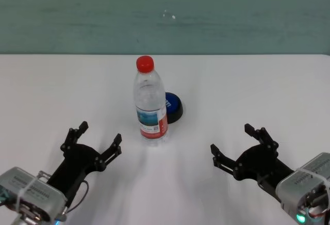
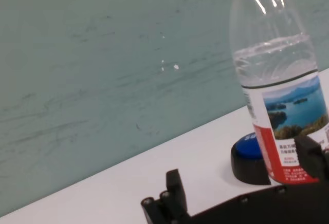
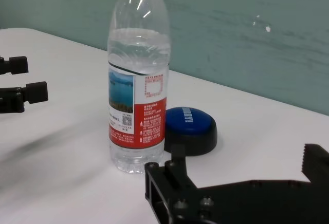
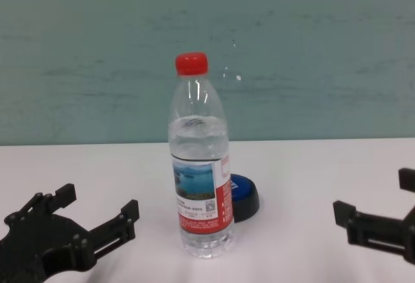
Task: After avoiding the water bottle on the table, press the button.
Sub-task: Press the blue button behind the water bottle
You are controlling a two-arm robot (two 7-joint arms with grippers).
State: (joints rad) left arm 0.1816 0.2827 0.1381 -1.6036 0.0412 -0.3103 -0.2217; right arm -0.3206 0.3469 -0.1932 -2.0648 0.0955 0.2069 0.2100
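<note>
Head view shows us nothing done: both our left gripper [image 1: 96,139] and right gripper [image 1: 238,142] spread empty, water bottle [image 1: 150,101] fronting the unpressed button [image 1: 173,106].

- Clear glossy plastic for the water bottle [image 1: 151,103], with smooth red cap and printed film label.
- Glossy blue dome on matt black base for the button [image 3: 189,130].
- Smooth matt white for the table [image 1: 258,91].
- Matt black finish on left gripper [image 1: 97,141] and right gripper [image 1: 238,143].
</note>
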